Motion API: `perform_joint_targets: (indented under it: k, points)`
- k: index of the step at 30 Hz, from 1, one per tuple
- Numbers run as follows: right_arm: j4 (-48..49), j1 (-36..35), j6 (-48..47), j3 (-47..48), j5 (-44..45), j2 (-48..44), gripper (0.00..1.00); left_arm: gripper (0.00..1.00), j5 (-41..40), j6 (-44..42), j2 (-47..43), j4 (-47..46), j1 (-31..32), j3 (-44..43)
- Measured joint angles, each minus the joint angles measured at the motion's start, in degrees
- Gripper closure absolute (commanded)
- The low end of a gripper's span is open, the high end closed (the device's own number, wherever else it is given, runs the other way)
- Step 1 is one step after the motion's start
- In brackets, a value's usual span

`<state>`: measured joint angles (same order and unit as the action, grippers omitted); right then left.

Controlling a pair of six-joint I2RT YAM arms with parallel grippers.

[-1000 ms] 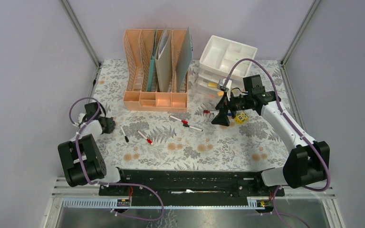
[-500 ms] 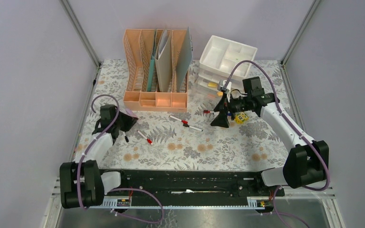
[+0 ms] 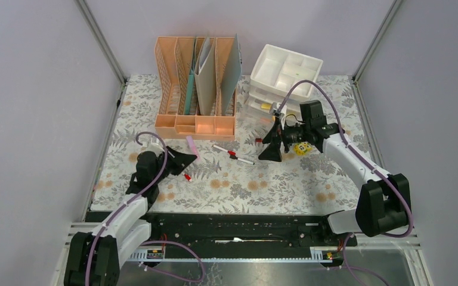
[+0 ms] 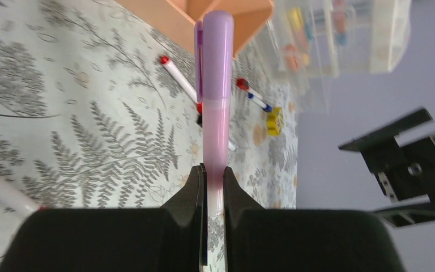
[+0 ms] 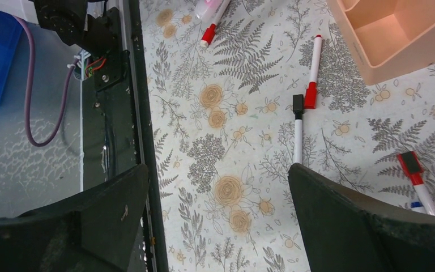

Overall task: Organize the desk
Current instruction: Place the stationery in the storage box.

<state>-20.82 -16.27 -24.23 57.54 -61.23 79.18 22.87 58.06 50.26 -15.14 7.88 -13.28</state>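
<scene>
Now: the desk (image 3: 310, 185), a large flat top under pale cloth printed with grey ferns and orange flowers, fills the middle of the top view, from the arm bases back to the wall.

At its rear stand a peach slotted plastic file rack (image 3: 195, 83) and, to its right, a white plastic drawer unit (image 3: 280, 80).

Left fingers (image 3: 180, 158): almost fully closed, pinching a pink-to-purple plastic pen (image 4: 216, 107) by 1 end. The rest juts out past the fingertips, pointing toward the rack.

Right fingers (image 3: 272, 148): spread as wide as they go, nothing between them, above the cloth in front of the drawer unit.

Several white markers with red caps (image 3: 232, 153) lie loose on the cloth between the 2 arms. A small yellow block (image 3: 302, 148) sits just beside the right fingers.
</scene>
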Motion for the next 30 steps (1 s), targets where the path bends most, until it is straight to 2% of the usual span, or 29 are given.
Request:
perform_joint_targets:
  k: [6,15,22,30]
  points:
    - [11.26,-1.75,10.88,-4.63,-1.14,0.72,0.0,1.0,1.77,1.73,0.13,-16.55,6.54,7.17]
    - [29.81,-3.72,30.29,-9.84,-1.9,3.5,0.0,1.0,-1.88,0.15,7.1,-36.35,19.65,7.17]
    - [42.88,-3.72,43.98,-12.2,-1.88,5.01,0.0,1.0,-5.79,-0.7,17.31,-45.94,26.58,3.96]
    - [49.44,-4.46,51.45,-13.18,-2.16,6.6,0.0,1.0,-8.63,-1.14,25.83,-53.02,31.95,-1.16]
